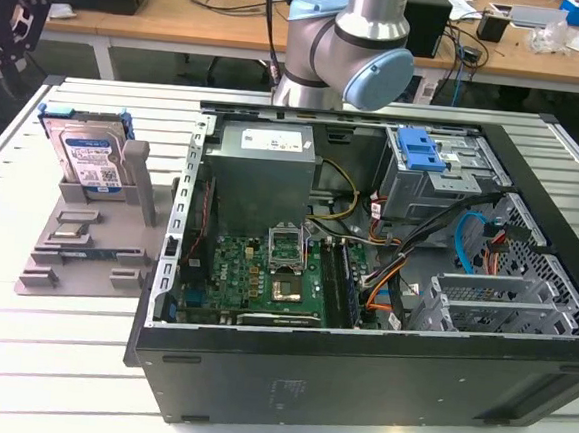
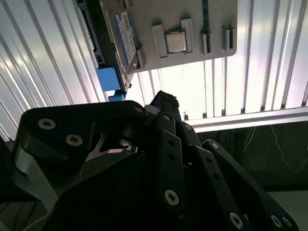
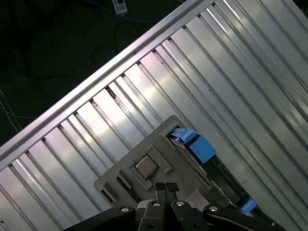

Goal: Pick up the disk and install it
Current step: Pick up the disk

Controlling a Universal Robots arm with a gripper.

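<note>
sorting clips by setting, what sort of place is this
Probably a robotics lab set up for computer assembly: an open computer case sits on a slatted metal table by a robot arm, a grey fixture holds the disk, and cluttered desks stand behind.

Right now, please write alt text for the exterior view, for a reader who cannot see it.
A silver-metal hard disk with blue rails stands upright in a grey plastic holder on the slatted metal table, at the exterior view's left. An open black computer case lies beside it.

Cluttered wooden desk [image 1: 175, 15] behind slatted table [image 1: 48, 358]
</note>
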